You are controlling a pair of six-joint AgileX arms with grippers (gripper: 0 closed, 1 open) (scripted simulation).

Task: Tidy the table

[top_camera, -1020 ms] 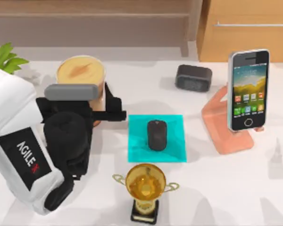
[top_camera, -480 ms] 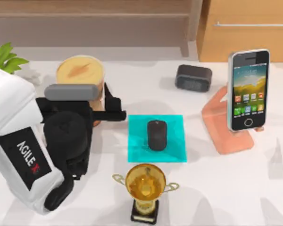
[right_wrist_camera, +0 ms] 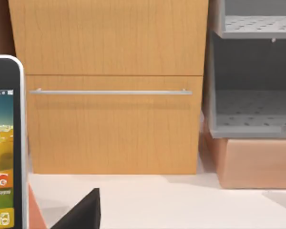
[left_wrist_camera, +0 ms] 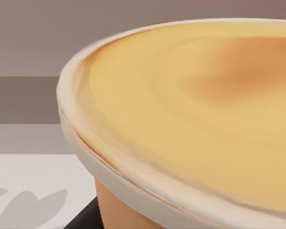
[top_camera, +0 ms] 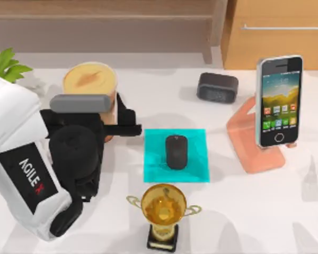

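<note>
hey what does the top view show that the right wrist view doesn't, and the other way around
Top view alone: the left claw against a tan cup, a black mouse on a cyan mat, a gold trophy, a dark alarm clock and a plant.
Right wrist view alone: grey open shelves on a reddish-brown base, beside the cabinet.
Both: the phone on its salmon stand, the wooden cabinet with its metal handle, and the white table.
</note>
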